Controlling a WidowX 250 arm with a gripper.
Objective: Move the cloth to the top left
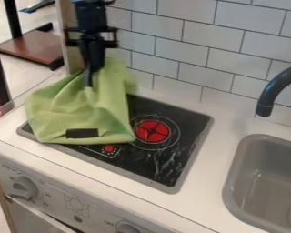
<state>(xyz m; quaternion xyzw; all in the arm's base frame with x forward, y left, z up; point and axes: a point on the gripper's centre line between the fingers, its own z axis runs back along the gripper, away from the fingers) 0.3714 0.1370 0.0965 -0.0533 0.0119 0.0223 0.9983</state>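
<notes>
My gripper (90,82) hangs over the upper left of the stove, pointing down, shut on the green cloth (81,113). Bunched and raised around the fingertips, the cloth spreads downward over the left part of the black stove top (178,150). Its lower edge lies along the front left of the stove, with a small dark rectangle near that edge. The left burner area is hidden under the fabric.
A tiled wall (208,50) runs behind the counter (218,129). On the right are a grey sink (236,182) and a dark curved faucet (275,91). Knobs (25,188) line the front panel.
</notes>
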